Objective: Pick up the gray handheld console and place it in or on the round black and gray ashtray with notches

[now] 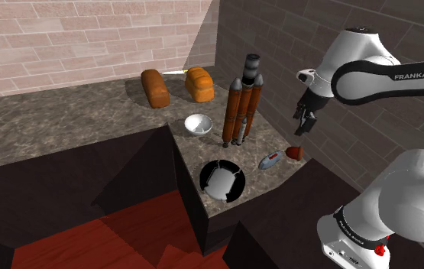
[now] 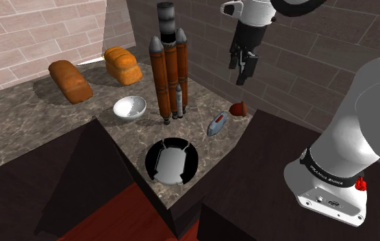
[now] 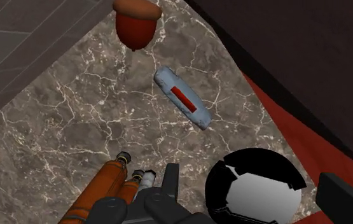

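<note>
**Fingers open and empty, high above the console: approach before the grasp**

Fingers [image 3: 343, 197] stand wide apart and hold nothing. From the shoulder view they hang well above the tabletop [image 3: 73, 127]. Below and ahead of them lies the gray handheld console [image 3: 182, 97], a slim rounded bar with a red strip, flat on the stone and touching nothing. Closer in, framed between the two fingers in the wrist view, sits the round black ashtray [image 3: 257, 159] with its gray bowl, apart from the console.

The step in hand, by judgement, is the descent to the grasp. To do it well, centre the fingers over the console's middle, turn them to close across its narrow width rather than its length, and lower straight.

A reddish acorn-shaped object [image 3: 137, 19] sits just beyond the console's far end, close to the wall [image 3: 16, 38]. The rocket model [image 3: 105, 188] stands near, on the side away from the tabletop's edge. That edge runs close past both console and ashtray, so the carry should lift first and release squarely over the bowl. Room above looks open.
</note>
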Robot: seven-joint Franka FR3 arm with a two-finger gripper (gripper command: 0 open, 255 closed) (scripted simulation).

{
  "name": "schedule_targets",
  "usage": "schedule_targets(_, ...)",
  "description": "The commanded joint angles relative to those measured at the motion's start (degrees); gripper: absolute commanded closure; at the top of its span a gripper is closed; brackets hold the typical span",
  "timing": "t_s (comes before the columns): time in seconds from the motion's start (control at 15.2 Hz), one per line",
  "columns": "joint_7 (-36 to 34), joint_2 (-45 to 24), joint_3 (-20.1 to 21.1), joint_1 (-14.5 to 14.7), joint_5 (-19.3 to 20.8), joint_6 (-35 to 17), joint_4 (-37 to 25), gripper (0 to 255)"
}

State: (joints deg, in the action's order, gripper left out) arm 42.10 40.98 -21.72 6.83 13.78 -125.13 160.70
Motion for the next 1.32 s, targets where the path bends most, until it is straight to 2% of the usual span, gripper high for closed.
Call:
schedule_targets(0.0, 5.5, -2.8, -2.8, 1.1, 1.5, -4.5, 1.5, 0)
schedule_targets(0.2, 13.7, -8.8, -7.6, 3.2, 3.4, -12.2, 3.1, 0)
schedule_targets(0.4, 22.8, -16.5, -13.1, 6.6, 3.8, -20.5, 3.7, 0)
schedule_targets(0.53, 29.8, -22.5, -17.4, 10.3, 2.2, -26.3, 3.5, 0)
schedule_targets(0.66, 39.1, -29.1, -22.7, 16.1, -2.8, -32.0, 3.0, 0)
schedule_targets(0.73, 45.4, -32.7, -26.0, 20.3, -7.8, -34.7, 2.5, 0)
schedule_targets(0.79, 54.1, -36.8, -29.4, 25.6, -16.3, -37.2, 1.9, 0)
schedule_targets(0.86, 67.2, -42.0, -31.4, 30.9, -30.8, -38.6, 0.7, 0)
schedule_targets(0.92, 81.2, -47.6, -27.9, 30.8, -46.5, -38.6, -1.4, 0)
schedule_targets(0.99, 92.0, -52.2, -23.5, 28.5, -57.5, -38.0, -3.6, 0)
schedule_targets(1.06, 98.2, -54.9, -15.0, 20.7, -61.9, -38.9, -5.3, 0)
schedule_targets(1.12, 102.1, -56.7, -11.4, 17.4, -64.8, -39.3, -6.5, 0)
schedule_targets(1.25, 105.6, -58.9, -8.0, 14.9, -69.2, -39.8, -7.7, 0)
